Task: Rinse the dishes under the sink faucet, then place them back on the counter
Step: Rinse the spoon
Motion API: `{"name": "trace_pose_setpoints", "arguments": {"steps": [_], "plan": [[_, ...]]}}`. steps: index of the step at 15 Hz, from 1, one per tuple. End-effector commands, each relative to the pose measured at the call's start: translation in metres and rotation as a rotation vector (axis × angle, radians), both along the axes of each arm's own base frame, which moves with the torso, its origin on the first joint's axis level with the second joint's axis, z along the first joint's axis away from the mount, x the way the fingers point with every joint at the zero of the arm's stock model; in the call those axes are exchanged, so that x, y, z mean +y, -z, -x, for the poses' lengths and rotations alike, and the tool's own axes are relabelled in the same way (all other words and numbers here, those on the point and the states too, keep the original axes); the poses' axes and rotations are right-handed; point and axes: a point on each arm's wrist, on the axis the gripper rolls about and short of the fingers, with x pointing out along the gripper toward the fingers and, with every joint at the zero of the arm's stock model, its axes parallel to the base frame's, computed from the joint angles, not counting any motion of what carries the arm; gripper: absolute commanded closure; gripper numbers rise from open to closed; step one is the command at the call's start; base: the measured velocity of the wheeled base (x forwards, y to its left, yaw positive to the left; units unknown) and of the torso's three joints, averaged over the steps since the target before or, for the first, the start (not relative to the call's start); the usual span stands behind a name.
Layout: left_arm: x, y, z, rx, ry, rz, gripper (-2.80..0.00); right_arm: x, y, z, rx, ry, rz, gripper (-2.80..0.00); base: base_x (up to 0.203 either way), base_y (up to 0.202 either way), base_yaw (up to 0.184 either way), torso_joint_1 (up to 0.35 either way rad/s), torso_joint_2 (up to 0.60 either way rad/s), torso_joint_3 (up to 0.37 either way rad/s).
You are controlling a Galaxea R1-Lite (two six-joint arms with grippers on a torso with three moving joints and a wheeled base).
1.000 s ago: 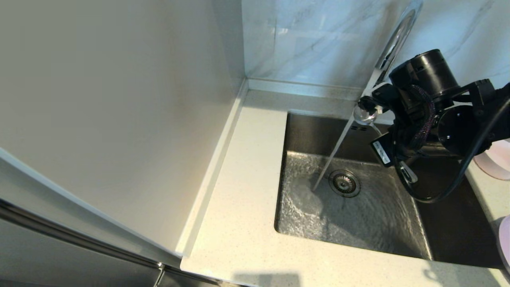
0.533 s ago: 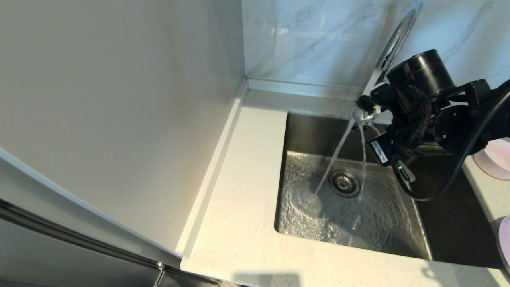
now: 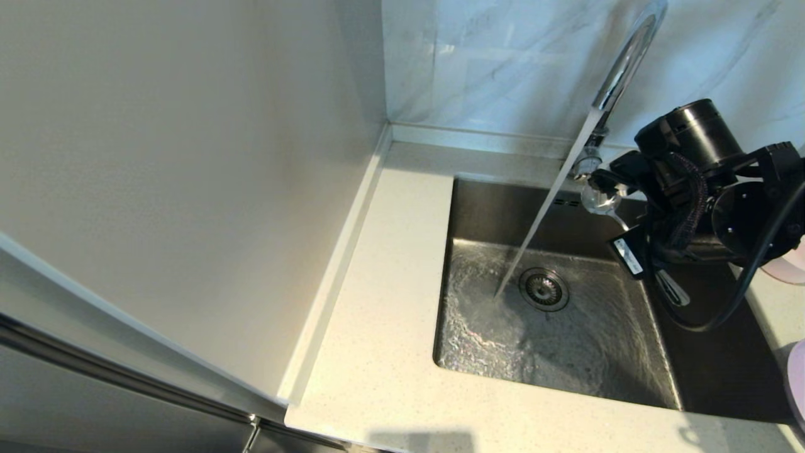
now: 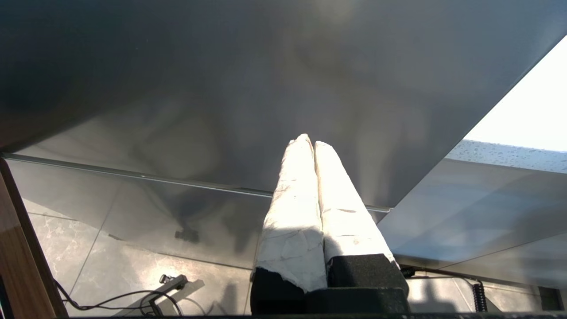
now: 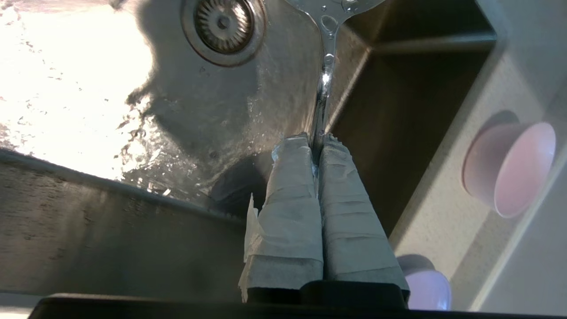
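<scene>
While water runs from the faucet into the sink, the right gripper hangs over the basin's right half with its taped fingers pinched together on the handle of the spoon. Seen from the head camera, the spoon's bowl sticks out ahead of the gripper, toward the faucet's base, and sits just beside the stream rather than in it. Droplets cling to the spoon in the right wrist view, so I judge it wet already.

Below and ahead of the gripper lies the drain, with water swirling around it. Off to the gripper's outer side, on the counter, stand the pink bowl and, nearer the robot, the lavender bowl; both are well apart from the spoon. Whether they have been rinsed I cannot tell.

The step in hand looks like the rinsing of the spoon, at or near its end. If it is rinsed enough, the next move calls for carrying it sideways over the sink's right rim, keeping the thin wet handle from slipping or twisting between the fingers, and lowering it onto bare counter beside the bowl before letting go.

The left gripper is parked down by the cabinet front, away from the sink, its fingers pressed together on nothing.
</scene>
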Motion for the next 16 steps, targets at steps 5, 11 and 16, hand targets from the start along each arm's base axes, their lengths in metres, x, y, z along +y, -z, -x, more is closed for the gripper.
{"name": "trace_pose_setpoints", "arguments": {"steps": [5,11,16], "plan": [[0.0,0.0,0.0,0.0,-0.001,0.0,0.0,-0.049,-0.013,0.003,-0.009,0.052,0.163,0.0,0.0,0.0,0.0,0.0,0.0,0.0],[0.0,0.0,0.0,0.0,0.0,0.0,0.0,-0.066,0.034,0.022,0.052,0.045,0.198,0.0,0.0,0.0,0.0,0.0,0.0,0.0],[0.0,0.0,0.0,0.0,0.0,0.0,0.0,-0.073,0.042,0.029,0.012,0.021,0.247,0.0,0.0,0.0,0.0,0.0,0.0,0.0]]}}
